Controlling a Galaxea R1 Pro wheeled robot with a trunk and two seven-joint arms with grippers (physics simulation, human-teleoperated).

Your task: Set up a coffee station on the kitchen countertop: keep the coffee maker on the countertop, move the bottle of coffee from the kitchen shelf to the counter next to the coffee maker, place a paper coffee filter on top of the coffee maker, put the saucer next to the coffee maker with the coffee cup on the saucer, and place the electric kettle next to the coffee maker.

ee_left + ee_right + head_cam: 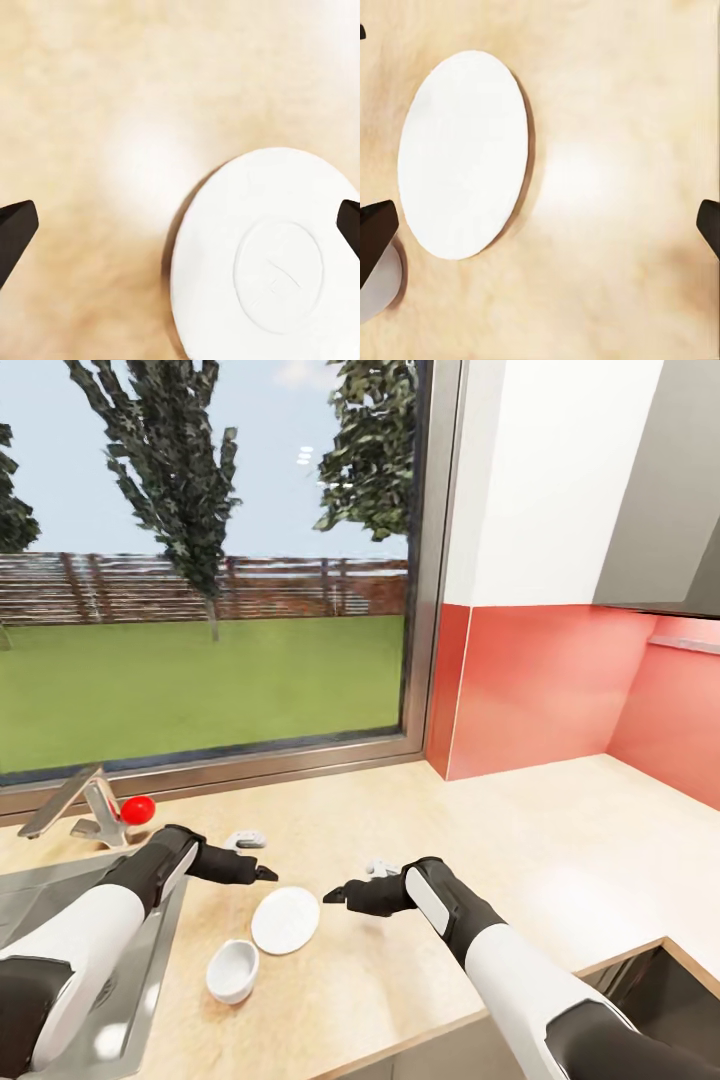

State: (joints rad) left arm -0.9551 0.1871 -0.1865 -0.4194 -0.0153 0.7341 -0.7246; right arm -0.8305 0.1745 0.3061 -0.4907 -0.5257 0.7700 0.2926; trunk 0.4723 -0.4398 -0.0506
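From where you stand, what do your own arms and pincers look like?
Both arms have glossy white shells with black joints and black forearm cuffs. Each ends in a slim black gripper, left and right, with two pointed black fingers. No cables or markings show.

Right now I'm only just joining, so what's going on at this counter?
A two-armed robot is working over the kitchen countertop beside a sink. The saucer lies flat on the wood, and the coffee cup stands next to it, not on it. The left gripper and right gripper hang open on either side of the saucer, holding nothing.
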